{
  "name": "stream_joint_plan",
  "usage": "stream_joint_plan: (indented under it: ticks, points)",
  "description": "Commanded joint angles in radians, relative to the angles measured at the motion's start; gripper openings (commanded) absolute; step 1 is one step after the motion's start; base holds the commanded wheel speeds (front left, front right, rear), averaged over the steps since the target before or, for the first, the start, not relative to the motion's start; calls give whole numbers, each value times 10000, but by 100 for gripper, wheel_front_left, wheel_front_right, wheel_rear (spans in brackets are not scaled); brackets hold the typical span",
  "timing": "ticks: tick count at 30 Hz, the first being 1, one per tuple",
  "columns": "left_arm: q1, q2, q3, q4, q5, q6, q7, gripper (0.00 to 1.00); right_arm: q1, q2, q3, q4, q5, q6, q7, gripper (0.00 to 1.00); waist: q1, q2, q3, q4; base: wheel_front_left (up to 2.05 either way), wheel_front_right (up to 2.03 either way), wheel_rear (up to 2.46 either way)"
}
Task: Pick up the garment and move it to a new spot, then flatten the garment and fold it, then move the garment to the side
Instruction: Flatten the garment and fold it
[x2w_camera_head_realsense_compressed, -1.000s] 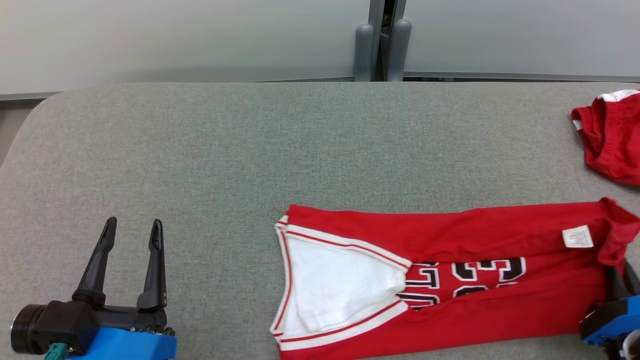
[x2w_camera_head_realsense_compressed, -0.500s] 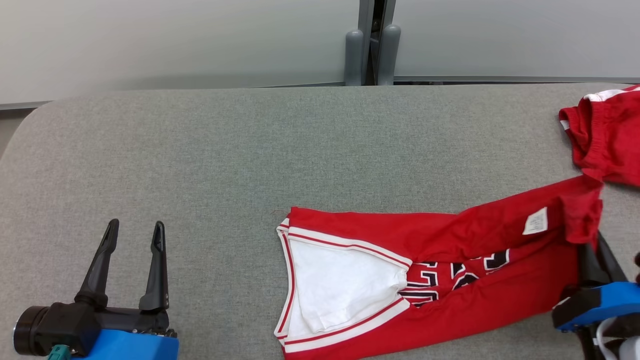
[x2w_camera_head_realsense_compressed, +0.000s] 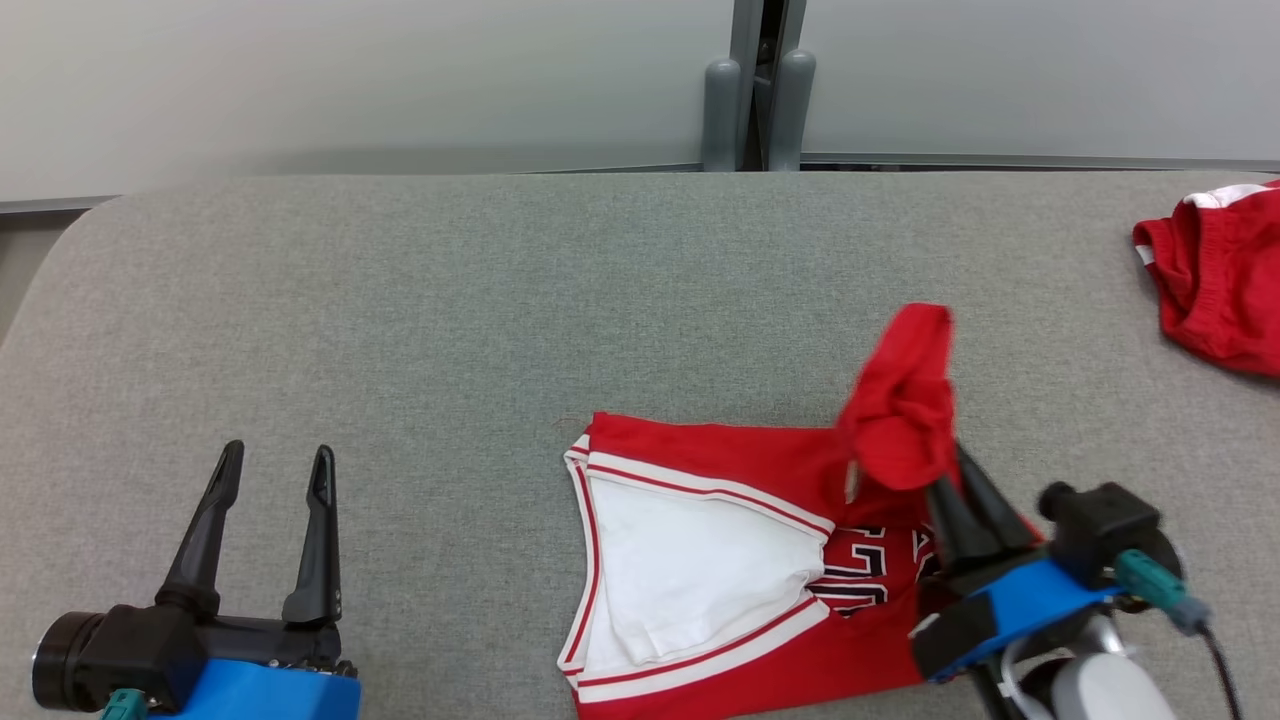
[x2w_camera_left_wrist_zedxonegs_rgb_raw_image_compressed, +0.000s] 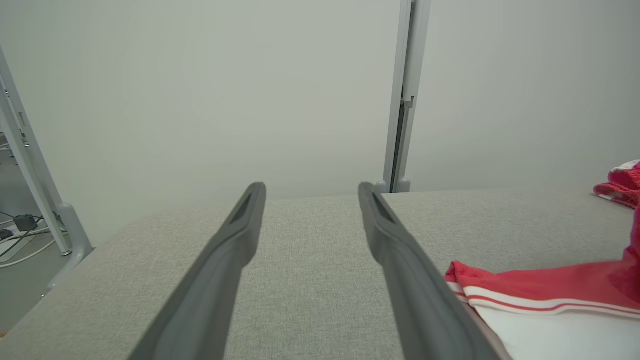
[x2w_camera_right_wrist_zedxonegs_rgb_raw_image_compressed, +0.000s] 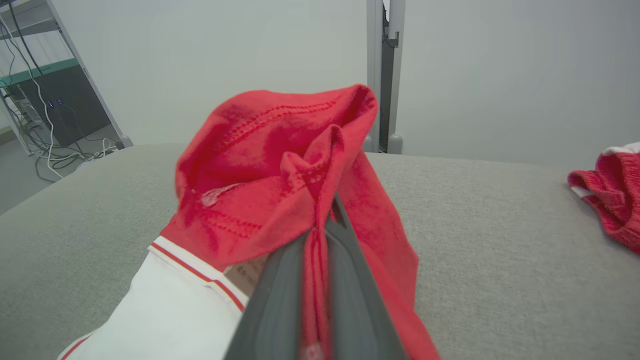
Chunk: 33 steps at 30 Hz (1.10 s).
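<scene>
Since a second ago, the right pincer (x2w_camera_head_realsense_compressed: 955, 478) has swung in from the right edge, carrying one end of the red garment (x2w_camera_head_realsense_compressed: 730, 465) back over its middle. The white-trimmed end lies flat on the grey worktop (x2w_camera_head_realsense_compressed: 450, 300). The left pincer (x2w_camera_head_realsense_compressed: 275, 455) rests released at the lower left.

In the left wrist view, its fingers (x2w_camera_left_wrist_zedxonegs_rgb_raw_image_compressed: 235, 235) stand spread, with the garment (x2w_camera_left_wrist_zedxonegs_rgb_raw_image_compressed: 550, 285) off to their right.

In the right wrist view, the pincer (x2w_camera_right_wrist_zedxonegs_rgb_raw_image_compressed: 322, 225) is clenched on a bunched red fold (x2w_camera_right_wrist_zedxonegs_rgb_raw_image_compressed: 270, 150).
</scene>
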Motion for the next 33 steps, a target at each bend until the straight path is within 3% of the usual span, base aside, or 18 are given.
stream_joint_plan:
  ticks: [1, 9, 22, 23, 24, 25, 33]
  points:
    - [-82, -4, -26, 31, 58, -9, -40, 100, -175, 89, 289, 129, 91, -4, -8, 0, 0, 0, 2, 51, 0, 0, 0]
    - [-348, -30, -221, 156, 14, -50, -40, 100, -889, 500, 1792, 1164, -105, -4, -297, 0, 0, 0, 122, 524, 0, 0, 0]
    - [-627, -127, -451, 272, -70, -66, -40, 100, -1766, 664, 3051, 2976, 412, -4, -517, 2, 0, 0, 414, 1045, 0, 0, 0]
    - [-625, -132, -442, 283, -72, -66, -40, 100, -1766, 665, 3183, 3057, 509, -4, -571, 35, 0, 0, 416, 1052, 0, 0, 0]
    - [-615, -139, -430, 301, -73, -67, -40, 100, -1766, 663, 3284, 3117, 550, -4, -643, 86, 0, 0, 407, 1052, 0, 0, 0]
    - [-599, -144, -410, 310, -77, -66, -40, 100, -1771, 655, 3345, 3170, 602, -4, -688, 100, 0, 0, 392, 1042, 0, 0, 0]
    - [-341, -182, -312, 355, -41, -68, -40, 100, -1666, 656, 3480, 2666, 378, -4, -1225, 100, 0, 0, 74, 659, 0, 0, 0]
